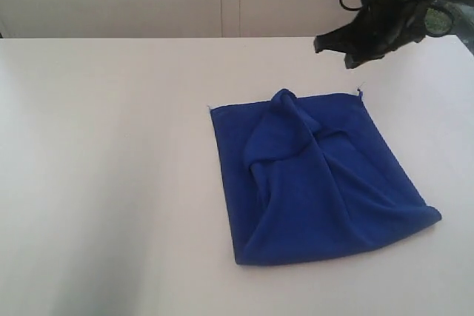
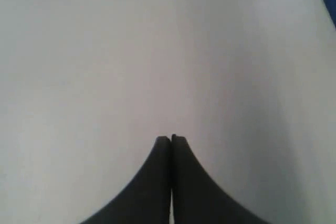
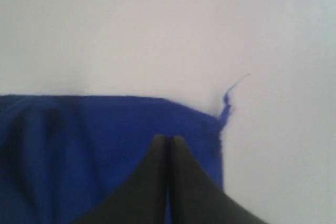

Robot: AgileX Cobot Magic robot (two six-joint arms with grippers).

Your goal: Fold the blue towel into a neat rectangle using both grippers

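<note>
A deep royal-blue microfibre towel (image 1: pixel 318 183) lies on the white worktop (image 1: pixel 111 146), right of its middle, bunched along a ridge that runs from the towel's far edge towards the worktop's near edge. The right claw (image 3: pixel 169 140) hovers just above the towel's far right corner, beside the loose thread (image 3: pixel 231 95) there, pincers pressed together and gripping nothing. The left claw (image 2: pixel 171 139) is likewise closed and empty over bare worktop, with only a sliver of blue at the border of its wrist view. The right arm looks clearly nearer, with cloth directly beneath it; the left would probably need to cross to the towel's far left corner.
</note>
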